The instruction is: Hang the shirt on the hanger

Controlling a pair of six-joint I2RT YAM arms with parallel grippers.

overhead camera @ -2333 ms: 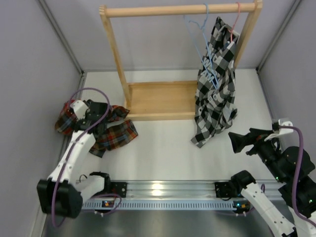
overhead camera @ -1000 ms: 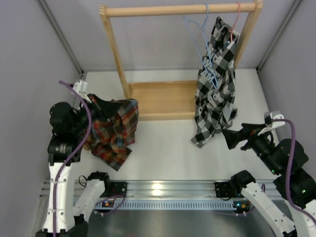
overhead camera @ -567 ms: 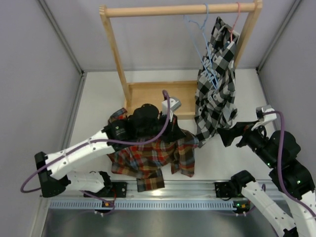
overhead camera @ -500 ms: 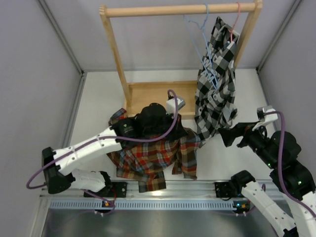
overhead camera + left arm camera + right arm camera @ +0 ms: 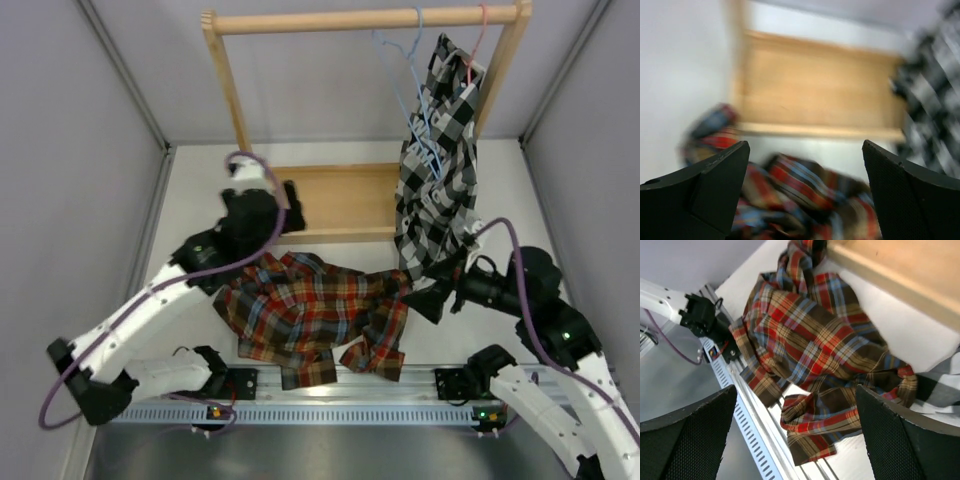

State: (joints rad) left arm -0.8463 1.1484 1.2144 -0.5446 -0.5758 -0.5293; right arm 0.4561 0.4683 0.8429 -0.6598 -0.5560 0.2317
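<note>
Shirt (image 5: 310, 315) released since half-second-ago frame: now lies spread on table (image 5: 545, 200), just before rack base (image 5: 345, 200). Left gripper (image 5: 292, 205) lifted clear, fingers apart, empty. Right gripper (image 5: 432, 300) wide apart at shirt's right edge. Hanger (image 5: 400, 60) on rail, well apart; regrasp needed.

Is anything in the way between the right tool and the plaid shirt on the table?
Nothing visible. The open right tool sits at the right edge of the shirt; the hem of the black-and-white shirt hangs close beside it, not between them.
</note>
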